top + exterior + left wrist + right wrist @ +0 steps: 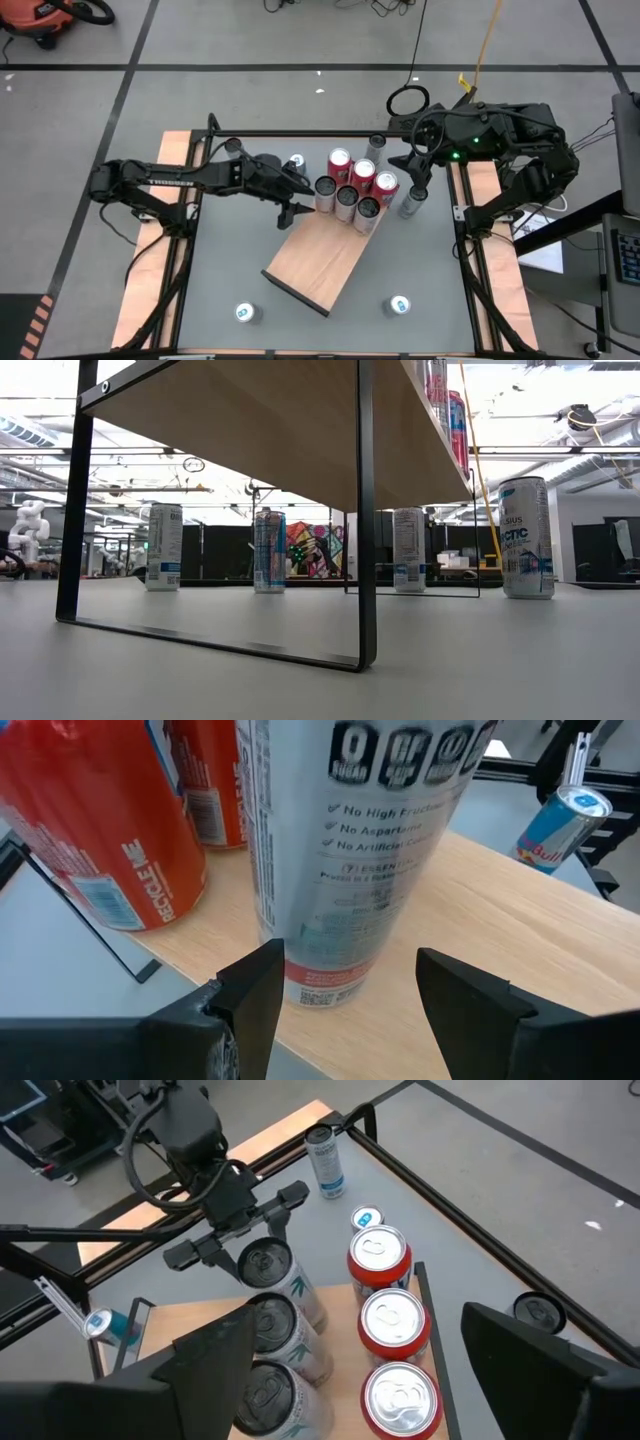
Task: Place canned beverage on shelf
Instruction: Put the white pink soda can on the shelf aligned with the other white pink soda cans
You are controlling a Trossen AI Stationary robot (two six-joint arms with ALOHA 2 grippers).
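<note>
Left gripper [345, 995] by a silver can [350, 850] on the shelf [318, 262].
Jaws apart, off the can; red cans [340, 160] beside it; right gripper [415, 160] open beyond them.

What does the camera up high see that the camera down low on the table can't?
Only the high view shows both arms, the left gripper open beside a silver can on the shelf, the right gripper open, and six cans grouped together. Only the low view shows the shelf's underside, its black leg frame and the room behind. Both show the shelf and loose cans standing on the table.
</note>
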